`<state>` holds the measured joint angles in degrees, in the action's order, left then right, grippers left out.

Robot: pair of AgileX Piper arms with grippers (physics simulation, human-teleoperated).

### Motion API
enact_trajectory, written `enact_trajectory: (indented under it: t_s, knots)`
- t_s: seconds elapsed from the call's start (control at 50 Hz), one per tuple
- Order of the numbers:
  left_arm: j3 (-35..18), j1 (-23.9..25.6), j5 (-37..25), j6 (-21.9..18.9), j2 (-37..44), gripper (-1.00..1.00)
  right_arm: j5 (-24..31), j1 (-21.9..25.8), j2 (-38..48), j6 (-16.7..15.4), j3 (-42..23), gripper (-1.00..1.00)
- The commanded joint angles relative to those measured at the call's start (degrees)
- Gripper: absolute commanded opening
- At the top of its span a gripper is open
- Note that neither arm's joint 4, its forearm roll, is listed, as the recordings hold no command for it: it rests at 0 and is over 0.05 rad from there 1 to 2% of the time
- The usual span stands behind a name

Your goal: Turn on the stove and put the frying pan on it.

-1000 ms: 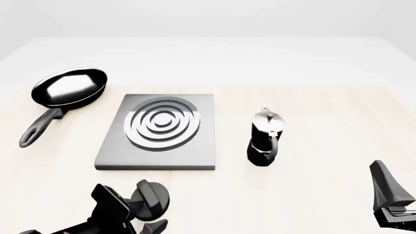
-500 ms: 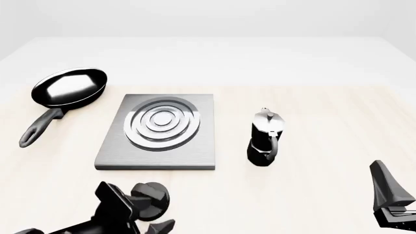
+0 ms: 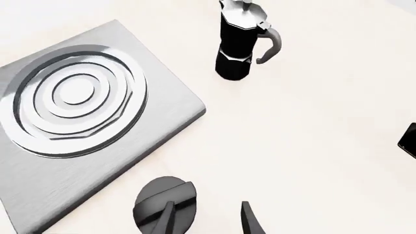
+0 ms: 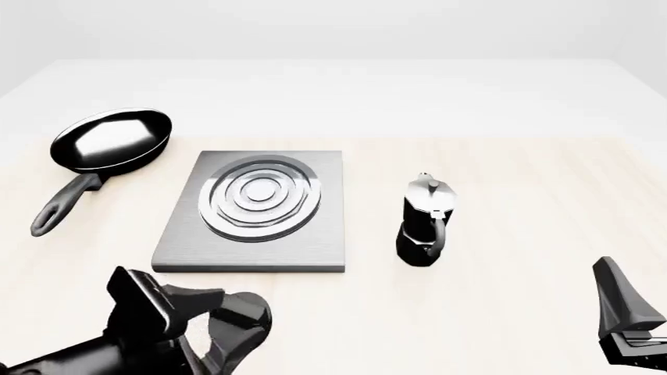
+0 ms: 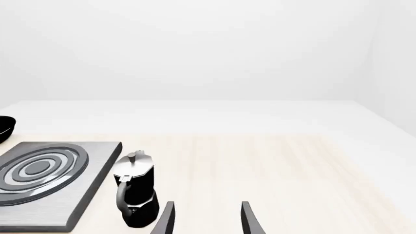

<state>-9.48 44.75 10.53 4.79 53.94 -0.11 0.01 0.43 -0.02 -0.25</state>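
Note:
The stove [image 4: 255,209] is a flat grey plate with silver rings at the table's middle; its black ridged knob [image 4: 246,314] sits just in front of it. My left gripper [image 3: 206,217] is open right at the knob [image 3: 163,204]: one finger overlaps it and the other stands apart beside it. In the front view the left gripper [image 4: 217,334] hides part of the knob. The frying pan [image 4: 109,141] lies at the far left, handle toward me. My right gripper [image 5: 208,218] hangs open at the near right [image 4: 629,332], holding nothing.
A black-and-silver moka pot [image 4: 426,223] stands upright to the right of the stove, between the two arms, and also appears as the moka pot [image 5: 135,190] in the right wrist view. Bare wooden tabletop [image 4: 521,195] stretches to the right of it.
The left arm's wrist has swung leftward and risen in the front view while staying at the knob. The right arm, pan, stove and moka pot have not moved.

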Motion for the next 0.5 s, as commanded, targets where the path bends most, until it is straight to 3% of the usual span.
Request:
enact_trajectory:
  t_s: [0.02,0.08,0.2,0.22,0.26,0.44,0.5]
  knots:
    - [-3.9,-3.7,-15.8,-3.9,-17.9,1.0,0.0,0.0,0.0,0.0,0.0,1.0]
    - [-7.0,-8.2,-22.1,-6.6,-24.5,1.0,0.0,0.0,0.0,0.0,0.0,1.0]
    - [-8.4,-9.5,-24.4,-7.5,-26.5,1.0,0.0,0.0,0.0,0.0,0.0,1.0]
    - [-10.5,-13.3,-26.9,-10.7,-29.7,1.0,0.0,0.0,0.0,0.0,0.0,1.0]
    - [-11.9,-14.8,-28.1,-10.7,-30.1,1.0,0.0,0.0,0.0,0.0,0.0,1.0]
    - [-14.2,-22.5,-28.4,-16.0,-31.3,1.0,0.0,0.0,0.0,0.0,0.0,1.0]
    - [-14.8,-23.2,-28.3,-15.7,-30.5,1.0,0.0,0.0,0.0,0.0,0.0,1.0]
